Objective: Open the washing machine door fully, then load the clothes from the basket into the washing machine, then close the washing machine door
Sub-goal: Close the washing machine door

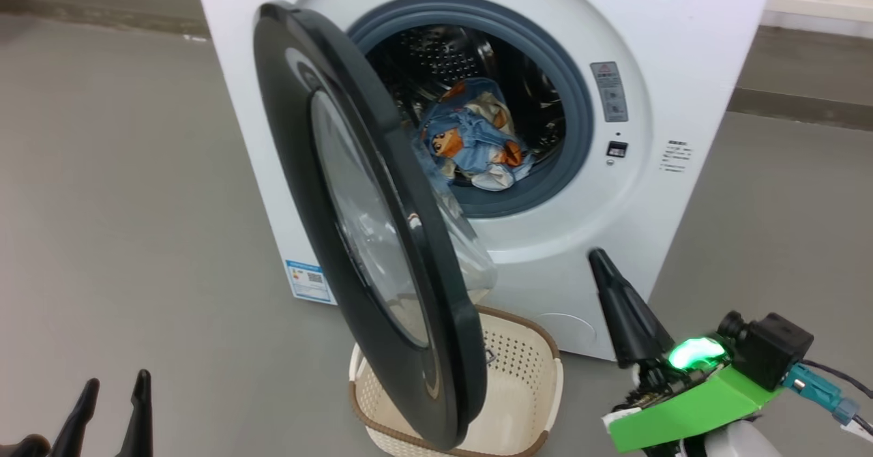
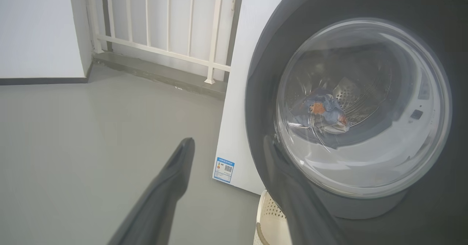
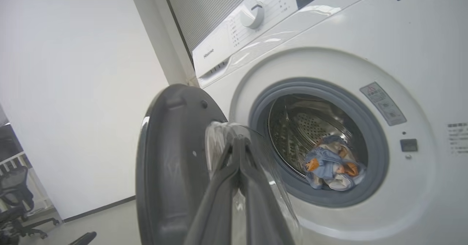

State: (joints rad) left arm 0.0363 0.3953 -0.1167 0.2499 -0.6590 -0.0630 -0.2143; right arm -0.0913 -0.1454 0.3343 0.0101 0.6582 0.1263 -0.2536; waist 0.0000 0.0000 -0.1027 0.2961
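The white washing machine (image 1: 682, 68) stands with its glossy black door (image 1: 293, 136) swung about halfway out. The clothes (image 1: 474, 143), light blue with orange figures, lie inside the steel drum (image 3: 303, 128); I also see the clothes (image 3: 331, 168) near the grey gasket. The cream basket (image 1: 518, 368) sits on the floor under the door, partly hidden by it. My right gripper (image 1: 600, 259) is shut on nothing, in front of the machine to the right of the door. My left gripper (image 1: 112, 392) hangs open at the lower left, away from the door (image 2: 446, 55).
Grey floor (image 1: 102, 170) spreads around the machine. A white railing (image 2: 153, 18) and wall stand behind on the left. An office chair (image 3: 14, 197) shows far off. A blue label sticker (image 1: 308, 281) marks the machine's lower corner.
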